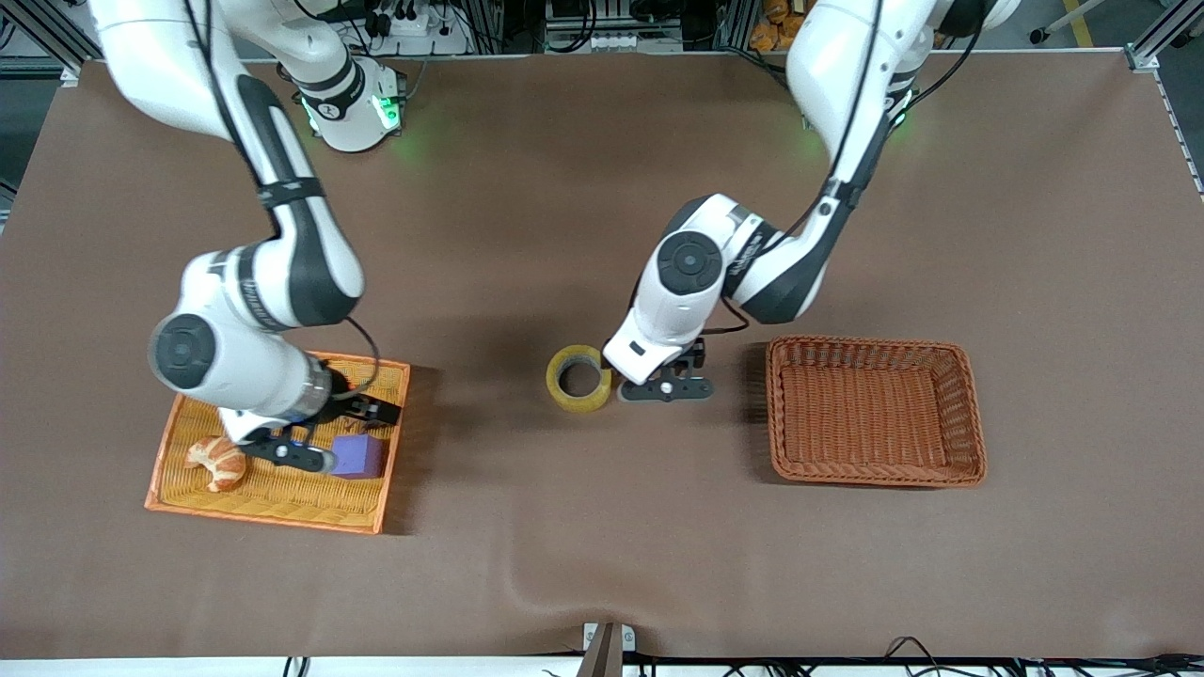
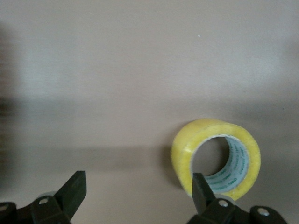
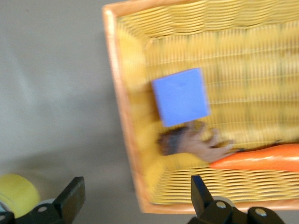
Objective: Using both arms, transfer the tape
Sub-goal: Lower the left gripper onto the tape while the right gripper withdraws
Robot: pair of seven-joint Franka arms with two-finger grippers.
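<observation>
The tape (image 1: 578, 378), a yellowish roll with a grey core, lies flat on the brown table near the middle. My left gripper (image 1: 666, 386) is well above the table beside it, toward the left arm's end, open and empty. In the left wrist view the tape (image 2: 212, 154) lies off to one side of the open left gripper (image 2: 138, 186), with one fingertip (image 2: 198, 186) in front of its rim. My right gripper (image 1: 329, 432) hangs open and empty over the yellow tray (image 1: 282, 515). In the right wrist view the open gripper (image 3: 136, 189) spans the tray's rim (image 3: 122, 116), and the tape (image 3: 16, 193) shows at the corner.
The yellow tray holds a purple cube (image 1: 357, 455), a croissant (image 1: 218, 461), a carrot (image 3: 261, 158) and a small brown thing (image 3: 191, 142). An empty brown wicker basket (image 1: 870, 345) stands toward the left arm's end, beside the left gripper.
</observation>
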